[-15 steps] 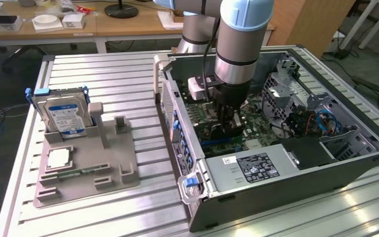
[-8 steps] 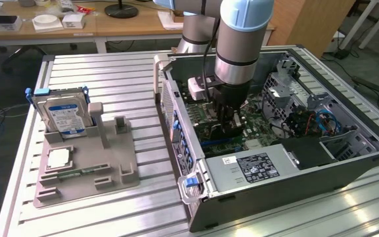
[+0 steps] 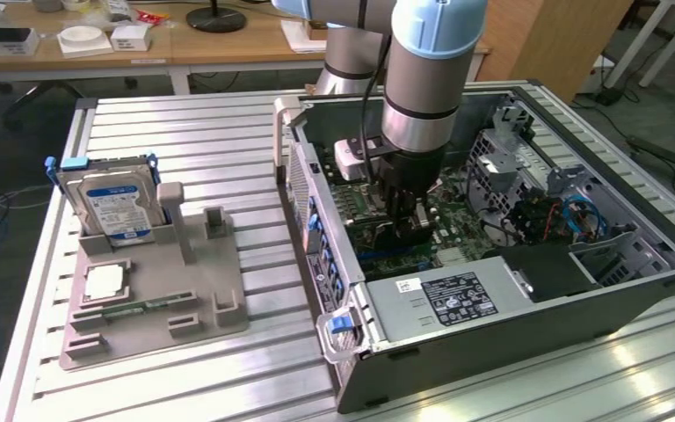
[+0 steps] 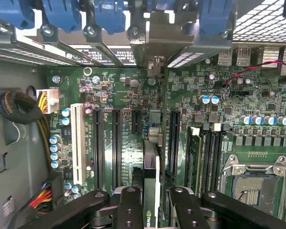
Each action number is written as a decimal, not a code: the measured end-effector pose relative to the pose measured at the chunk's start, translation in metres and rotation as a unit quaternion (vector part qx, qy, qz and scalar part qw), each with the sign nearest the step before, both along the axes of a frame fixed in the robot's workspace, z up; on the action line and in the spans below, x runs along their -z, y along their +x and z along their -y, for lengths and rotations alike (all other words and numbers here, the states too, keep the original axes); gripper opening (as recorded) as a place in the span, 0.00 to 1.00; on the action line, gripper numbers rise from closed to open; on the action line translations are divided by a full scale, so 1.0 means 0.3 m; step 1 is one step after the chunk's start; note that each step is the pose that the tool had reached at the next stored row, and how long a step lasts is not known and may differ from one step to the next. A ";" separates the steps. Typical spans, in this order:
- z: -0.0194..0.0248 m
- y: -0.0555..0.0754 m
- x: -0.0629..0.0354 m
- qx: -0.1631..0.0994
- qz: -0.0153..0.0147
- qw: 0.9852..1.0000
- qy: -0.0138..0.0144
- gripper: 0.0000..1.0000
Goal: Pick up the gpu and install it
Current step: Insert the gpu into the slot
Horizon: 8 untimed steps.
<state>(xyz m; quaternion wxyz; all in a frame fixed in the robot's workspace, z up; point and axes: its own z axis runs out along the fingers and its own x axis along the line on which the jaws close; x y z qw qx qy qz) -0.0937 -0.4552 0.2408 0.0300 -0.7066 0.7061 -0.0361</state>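
Note:
Inside the open computer case [image 3: 526, 325], the arm reaches straight down and my gripper [image 3: 406, 224] hangs just over the green motherboard [image 4: 124, 95]. In the wrist view the gpu [image 4: 151, 162] appears edge-on as a thin dark card with a green logo near my fingers. It runs between two black expansion slots towards the case's rear wall, where its pale metal bracket [image 4: 155, 43] stands. My gripper [image 4: 155, 193] is shut on the card's upper edge, one black finger on each side. I cannot tell whether the card's lower edge sits in a slot.
A silver power supply [image 3: 449, 299] fills the case's near end; drive cages and cables lie on the exterior view's right. Blue slot latches [image 4: 109, 14] line the rear wall. A grey holder [image 3: 162, 299] beside the case carries a blue-labelled hard drive [image 3: 112, 207] and a green memory stick [image 3: 138, 308].

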 end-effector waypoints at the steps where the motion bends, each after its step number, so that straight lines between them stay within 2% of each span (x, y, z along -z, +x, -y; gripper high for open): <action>1: 0.000 0.000 0.000 0.000 0.000 1.000 0.000 0.26; 8: -0.003 0.000 0.006 0.000 0.000 1.000 0.000 0.26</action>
